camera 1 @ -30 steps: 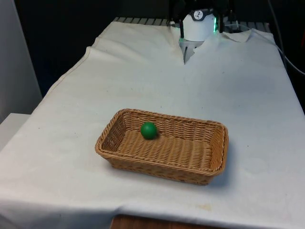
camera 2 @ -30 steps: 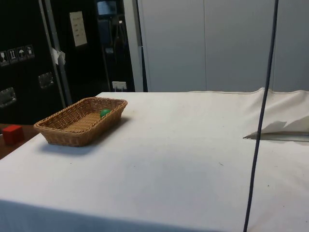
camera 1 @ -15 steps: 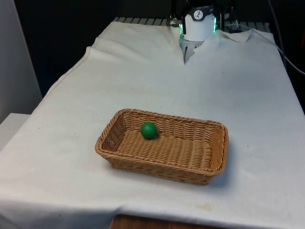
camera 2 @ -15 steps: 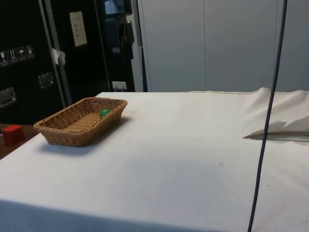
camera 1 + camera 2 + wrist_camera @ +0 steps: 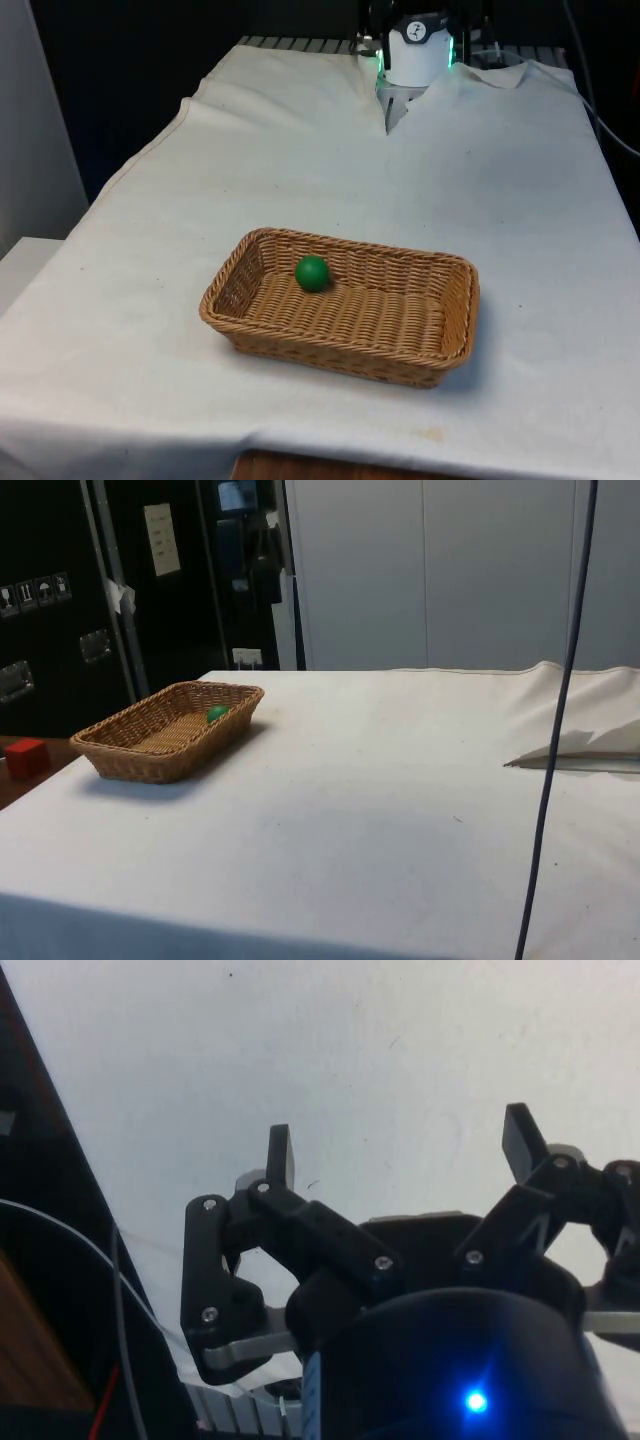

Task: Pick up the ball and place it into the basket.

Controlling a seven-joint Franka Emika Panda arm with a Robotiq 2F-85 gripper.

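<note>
I have the green ball (image 5: 312,273) sitting inside the wicker basket (image 5: 430,355), on the basket floor close to its far long wall and toward the front view's left half. In the side view the ball (image 5: 217,714) peeks just above the basket's (image 5: 130,763) rim, near the end farther from that camera. The basket rests on the white cloth of the surface (image 5: 300,150), toward the near edge in the front view, and roughly midway between the surface's 2 long sides.

On my wrist feed the end effector (image 5: 400,1155) is spread wide, its 2 black fingers (image 5: 281,1156) well apart with nothing between them, and plain white cloth behind them. I think it hangs above the cloth rather than touching it, though the feed gives me little to judge height by.

Off the surface's near corner in the side view, a small red block (image 5: 26,757) sits on a brown ledge. A dark cable (image 5: 556,720) hangs down across that view.
</note>
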